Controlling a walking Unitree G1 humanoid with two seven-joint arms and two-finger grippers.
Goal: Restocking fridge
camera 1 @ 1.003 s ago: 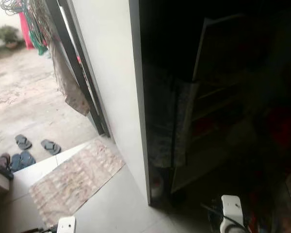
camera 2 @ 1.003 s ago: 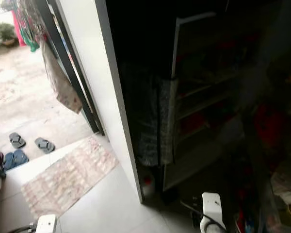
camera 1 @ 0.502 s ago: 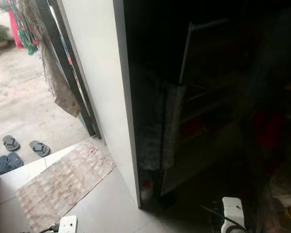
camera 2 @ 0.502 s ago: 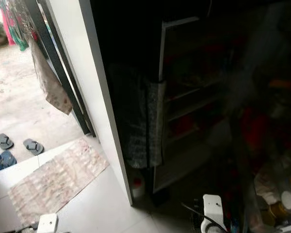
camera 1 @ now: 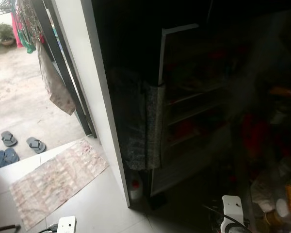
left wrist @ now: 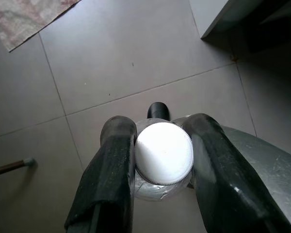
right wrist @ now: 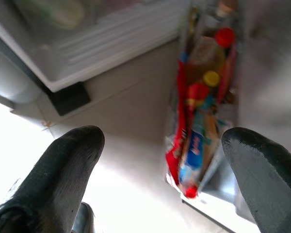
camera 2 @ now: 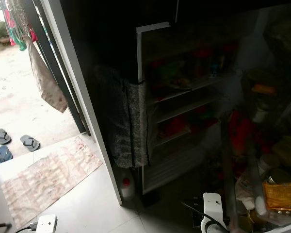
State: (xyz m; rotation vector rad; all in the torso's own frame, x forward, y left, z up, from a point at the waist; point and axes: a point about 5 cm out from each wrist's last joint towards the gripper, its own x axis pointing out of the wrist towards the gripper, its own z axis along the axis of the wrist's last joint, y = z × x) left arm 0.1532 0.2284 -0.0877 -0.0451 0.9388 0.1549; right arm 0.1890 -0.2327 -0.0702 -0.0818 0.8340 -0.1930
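The fridge (camera 2: 184,97) stands open in the dark room, its dim shelves holding red and green items. Its door shelf (camera 2: 276,194) at the right carries jars and packets. In the left wrist view my left gripper (left wrist: 161,128) is shut on a clear bottle with a white ribbed cap (left wrist: 164,153), held low over the tiled floor. My right gripper (right wrist: 162,141) is open, its fingers wide apart above a door rack of bottles with red and yellow caps (right wrist: 203,92). Both wrists show as white blocks at the bottom of the eye views, left (camera 1: 68,224) and right (camera 1: 231,206).
A white wall edge (camera 1: 94,97) stands left of the fridge, with a patterned cover (camera 2: 128,121) draped on the fridge's side. A white jug with a red cap (camera 2: 127,187) sits at its foot. A doormat (camera 1: 58,179), sandals (camera 1: 19,143) and a hanging cloth (camera 1: 53,87) lie toward the doorway.
The camera has swung right, so the wall, mat and sandals slid left. The fridge shelves and door rack now show more fully and brighter. Both grippers have moved a little.
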